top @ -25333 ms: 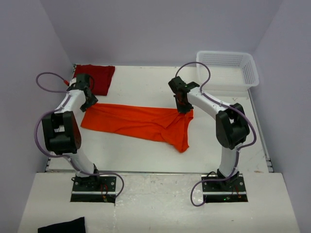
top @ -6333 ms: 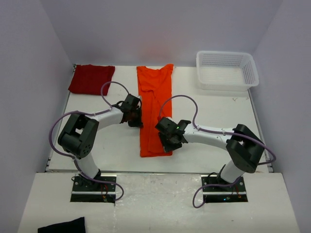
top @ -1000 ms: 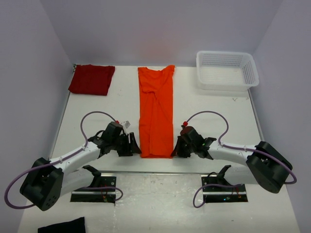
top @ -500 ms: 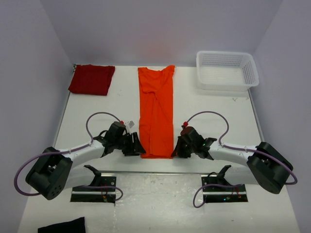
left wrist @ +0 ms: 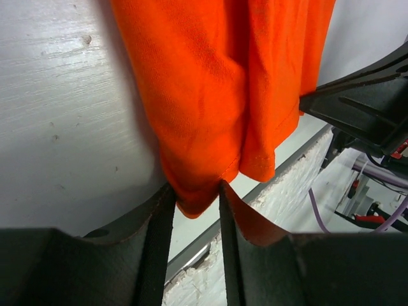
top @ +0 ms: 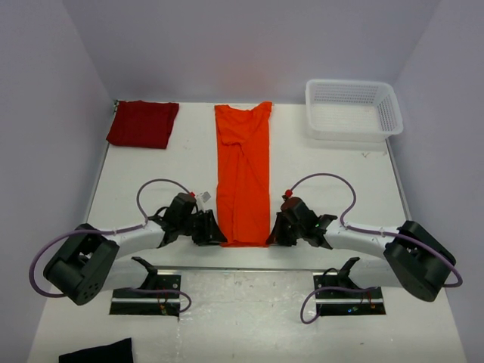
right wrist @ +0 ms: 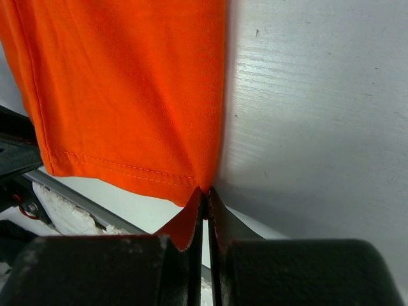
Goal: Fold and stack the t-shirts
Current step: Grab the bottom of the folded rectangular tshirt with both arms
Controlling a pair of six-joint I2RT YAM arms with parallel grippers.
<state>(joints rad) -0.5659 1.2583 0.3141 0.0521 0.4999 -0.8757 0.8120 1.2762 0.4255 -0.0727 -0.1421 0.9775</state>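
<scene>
The orange t-shirt (top: 243,174) lies folded into a long narrow strip down the middle of the table, collar end far, hem near. My left gripper (top: 214,231) is at its near left corner. In the left wrist view that gripper (left wrist: 194,188) stands part open, and the orange cloth (left wrist: 223,83) has its corner between the fingers. My right gripper (top: 276,231) is at the near right corner. It (right wrist: 205,191) is shut on the hem corner of the orange cloth (right wrist: 121,83). The dark red t-shirt (top: 142,123) lies folded at the far left.
A white mesh basket (top: 352,130) stands at the far right corner. The table's near edge (top: 249,266) runs just on the near side of both grippers. A small black cloth (top: 97,353) lies off the table at the lower left. Purple walls enclose the table.
My left gripper has slid right to the shirt's near left corner and its jaws have narrowed around it. The right gripper has stayed shut on its corner. The shirt has not moved.
</scene>
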